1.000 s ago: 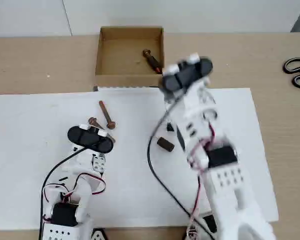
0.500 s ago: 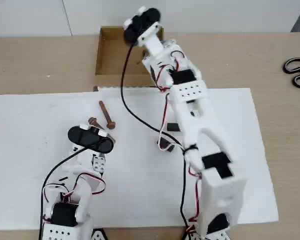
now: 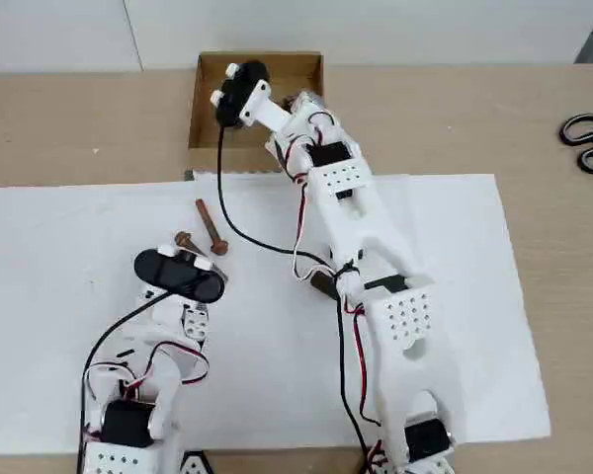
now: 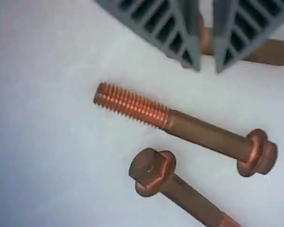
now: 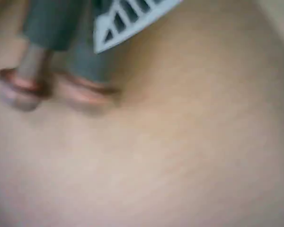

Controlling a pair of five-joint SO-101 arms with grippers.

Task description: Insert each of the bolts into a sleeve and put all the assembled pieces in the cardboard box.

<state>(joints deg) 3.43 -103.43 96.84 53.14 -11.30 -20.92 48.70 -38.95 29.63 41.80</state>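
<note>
Left hand [image 4: 207, 65]: fingers all but together with a thin slit between them, clamped on nothing; it hangs low over the bolts.
Right hand [image 3: 237, 91]: inside the cardboard box [image 3: 204, 128]; its wrist view is too blurred to tell whether the fingers are apart or closed.
Bolts: the long bolt [image 4: 180, 124] lies flat on the white sheet [image 3: 59, 296] with its thread exposed. The hex-head bolt [image 4: 152, 172] is just beside it, not touching. The third bolt [image 4: 270, 49] passes beneath the left hand's fingertips.
Sleeve: the loose sleeve [image 3: 323, 284] is on the sheet, partly hidden under the right arm and well apart from the bolts.
Box contents: two sleeved shapes [image 5: 85, 87] with copper flanges sit next to the right hand. Whether either is held cannot be determined.
Handling, bolts: judged rigid metal, light and smooth. The round shank is likely to roll or slip, and the flange limits the roll.
Grip point: across the plain shank near the head, leaving the thread free for insertion.
Handling, sleeve: judged stiff and round. Grip the outer wall and keep the bore open.
Left arm pose: folded at the near edge of the surface [image 3: 79, 118], wrist pitched down.
Right arm pose: stretched long across the sheet, wrist over the box.
</note>
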